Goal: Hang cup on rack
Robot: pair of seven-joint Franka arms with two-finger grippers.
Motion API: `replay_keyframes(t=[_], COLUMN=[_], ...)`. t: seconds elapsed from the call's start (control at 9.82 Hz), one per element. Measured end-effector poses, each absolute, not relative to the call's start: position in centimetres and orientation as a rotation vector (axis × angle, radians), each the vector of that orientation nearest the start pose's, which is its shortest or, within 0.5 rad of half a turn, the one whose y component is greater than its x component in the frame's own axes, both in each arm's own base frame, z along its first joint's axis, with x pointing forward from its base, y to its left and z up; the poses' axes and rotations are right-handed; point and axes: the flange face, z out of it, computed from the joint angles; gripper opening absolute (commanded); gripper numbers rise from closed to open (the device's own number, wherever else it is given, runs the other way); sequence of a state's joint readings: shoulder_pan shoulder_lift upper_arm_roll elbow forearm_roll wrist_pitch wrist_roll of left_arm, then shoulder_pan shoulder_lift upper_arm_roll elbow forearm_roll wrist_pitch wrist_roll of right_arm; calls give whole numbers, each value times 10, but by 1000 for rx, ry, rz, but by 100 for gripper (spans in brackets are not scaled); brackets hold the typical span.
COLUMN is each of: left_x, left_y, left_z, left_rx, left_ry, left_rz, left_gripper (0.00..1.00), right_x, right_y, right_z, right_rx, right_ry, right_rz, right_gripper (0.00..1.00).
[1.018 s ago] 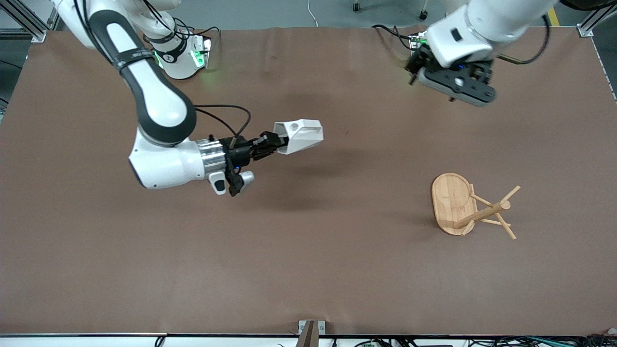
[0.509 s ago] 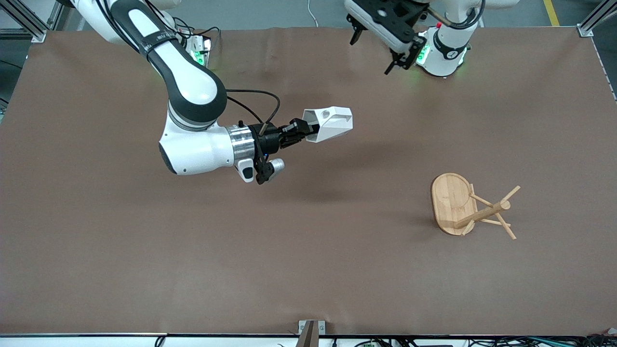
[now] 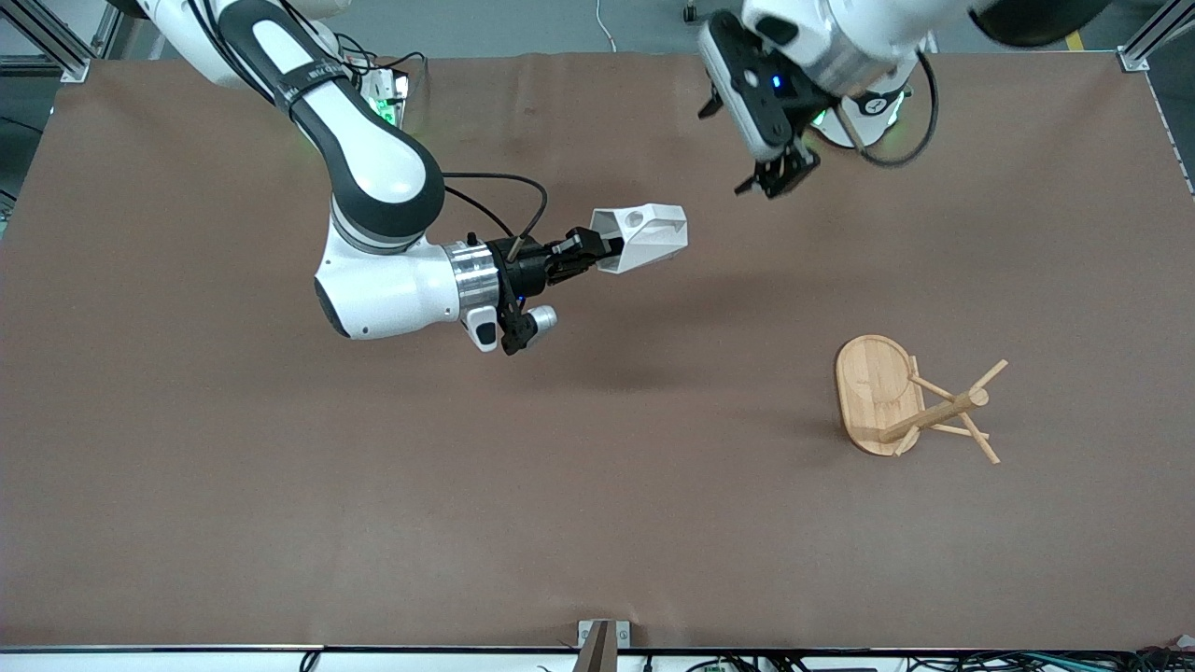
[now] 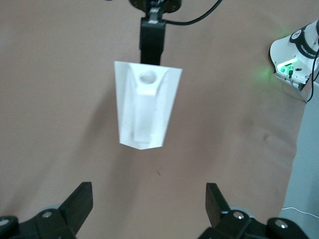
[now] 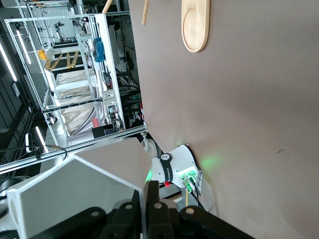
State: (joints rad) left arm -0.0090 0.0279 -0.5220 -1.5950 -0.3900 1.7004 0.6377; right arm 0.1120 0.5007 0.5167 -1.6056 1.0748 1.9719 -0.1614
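Cup: clamped in right gripper fingers, aloft.
Left gripper: fingers apart, empty, facing cup.
Rack: bare; hanging remains.

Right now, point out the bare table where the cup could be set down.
Bare tabletop spreads nearer the front camera than the rack and under the cup in the right gripper. Crowded only around the rack.
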Motion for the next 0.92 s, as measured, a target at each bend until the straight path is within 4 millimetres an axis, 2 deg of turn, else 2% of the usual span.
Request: replay_keyframes(t=[0.41,0.61,0.92], left_x=[473,463,459], left_y=[-345,-354,-356], left_z=[557,547,540], left_rx=[-2885,-2864,-2882], left_ry=[1988,1984,1922], left_rz=[-302,-362,-508], left_gripper=[100,100,100], right_x=[551,551,549], right_y=[407,407,411], right_z=[406,406,409], right_rx=[-1949,-1949,-1946], right_ry=[-212,-212,-204], right_rz=[417,417,432], right_gripper=[1,1,1])
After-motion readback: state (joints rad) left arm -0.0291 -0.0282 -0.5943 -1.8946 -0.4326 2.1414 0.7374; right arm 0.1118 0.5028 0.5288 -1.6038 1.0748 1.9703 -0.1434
